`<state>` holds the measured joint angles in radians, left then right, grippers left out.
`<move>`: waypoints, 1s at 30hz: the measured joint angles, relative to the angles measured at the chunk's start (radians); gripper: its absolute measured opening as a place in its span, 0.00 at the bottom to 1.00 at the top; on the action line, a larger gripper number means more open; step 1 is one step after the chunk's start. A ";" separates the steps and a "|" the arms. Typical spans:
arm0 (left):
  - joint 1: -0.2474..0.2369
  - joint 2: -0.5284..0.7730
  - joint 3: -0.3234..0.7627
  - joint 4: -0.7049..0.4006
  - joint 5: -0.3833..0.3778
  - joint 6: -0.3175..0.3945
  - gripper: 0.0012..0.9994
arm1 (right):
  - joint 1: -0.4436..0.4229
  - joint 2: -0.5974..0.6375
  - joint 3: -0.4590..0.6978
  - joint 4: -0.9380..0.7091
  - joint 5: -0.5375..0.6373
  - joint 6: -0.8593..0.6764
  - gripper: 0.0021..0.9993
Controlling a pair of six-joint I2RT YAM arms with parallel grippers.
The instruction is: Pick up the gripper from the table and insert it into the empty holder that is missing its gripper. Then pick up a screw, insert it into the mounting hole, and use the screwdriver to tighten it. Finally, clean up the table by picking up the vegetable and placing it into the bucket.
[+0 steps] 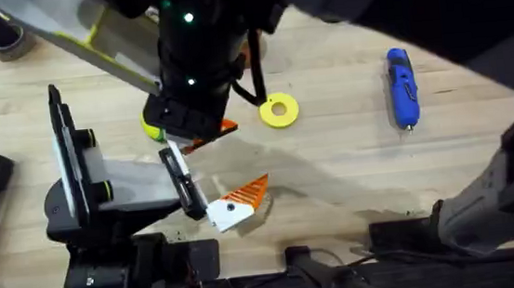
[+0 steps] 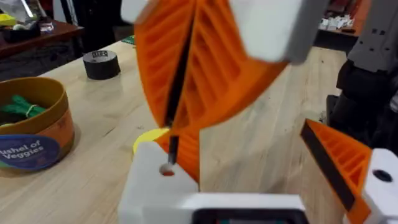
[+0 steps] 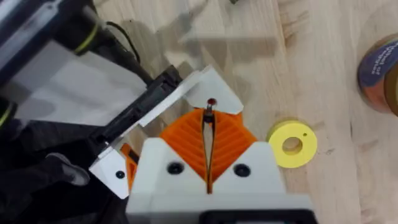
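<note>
— Holding what, right gripper?
— Pinched on a thin dark pin, possibly a screw, I read; tip at the holder hole. My left gripper gapes wide. Screwdriver: on the table, well apart.

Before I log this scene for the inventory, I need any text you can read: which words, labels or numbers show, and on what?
"ushel of Veggies": on the blue label of the bucket, its first letter cut off at the picture's edge.
Black tape roll: a pale label on top, too blurred to read.
Blue screwdriver and yellow ring: no readable marks.
</note>
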<state>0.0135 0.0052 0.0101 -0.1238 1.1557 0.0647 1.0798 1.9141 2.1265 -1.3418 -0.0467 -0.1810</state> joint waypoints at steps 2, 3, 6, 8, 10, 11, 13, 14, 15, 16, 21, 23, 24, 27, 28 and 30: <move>0.000 0.000 0.000 0.000 0.000 0.000 0.99 | 0.000 0.008 -0.001 0.000 0.000 0.000 0.00; 0.000 0.000 0.000 0.000 0.000 0.000 0.99 | 0.000 0.011 -0.002 -0.001 0.000 0.000 0.00; 0.000 0.000 0.000 0.000 0.000 0.000 0.99 | 0.000 0.013 -0.002 -0.001 0.000 0.000 0.00; 0.000 0.000 0.000 0.000 0.000 0.000 0.99 | 0.000 0.013 -0.002 -0.001 0.000 0.000 0.00; 0.000 0.000 0.000 0.000 0.000 0.000 0.99 | 0.000 0.013 -0.002 -0.001 0.000 0.000 0.00; 0.000 0.000 0.000 0.000 0.000 0.000 0.99 | 0.000 0.013 -0.002 -0.001 0.000 0.000 0.00; 0.000 0.000 0.000 0.000 0.000 0.000 0.99 | 0.000 0.013 -0.002 -0.001 0.000 0.000 0.00; 0.000 0.000 0.000 0.000 0.000 0.000 0.99 | 0.000 0.013 -0.002 -0.002 0.000 0.000 0.00; 0.000 0.000 0.000 0.000 0.000 0.000 0.99 | 0.000 0.013 -0.002 -0.002 0.000 0.000 0.00; 0.000 0.000 0.000 0.000 0.000 0.000 0.99 | 0.000 0.013 -0.002 -0.002 0.000 0.000 0.00; 0.000 0.000 0.000 0.000 0.000 0.000 0.99 | 0.000 0.014 -0.002 -0.002 0.000 0.000 0.00; 0.000 0.000 0.000 0.000 0.000 0.000 0.99 | 0.000 0.014 -0.002 -0.001 0.000 0.000 0.00; 0.000 0.000 0.000 0.000 0.000 0.000 0.99 | 0.000 0.015 -0.002 -0.001 0.000 0.000 0.00; 0.000 0.000 0.000 0.000 0.000 0.000 0.99 | 0.000 0.015 -0.002 -0.002 0.000 0.000 0.00; 0.000 0.000 0.000 0.000 0.000 0.000 0.99 | 0.000 0.015 -0.002 -0.002 0.000 0.000 0.00; 0.000 0.000 0.000 0.000 0.000 0.000 0.99 | 0.000 0.015 -0.002 -0.002 0.000 0.000 0.00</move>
<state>0.0135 0.0055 0.0101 -0.1238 1.1557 0.0647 1.0794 1.9296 2.1246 -1.3434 -0.0467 -0.1810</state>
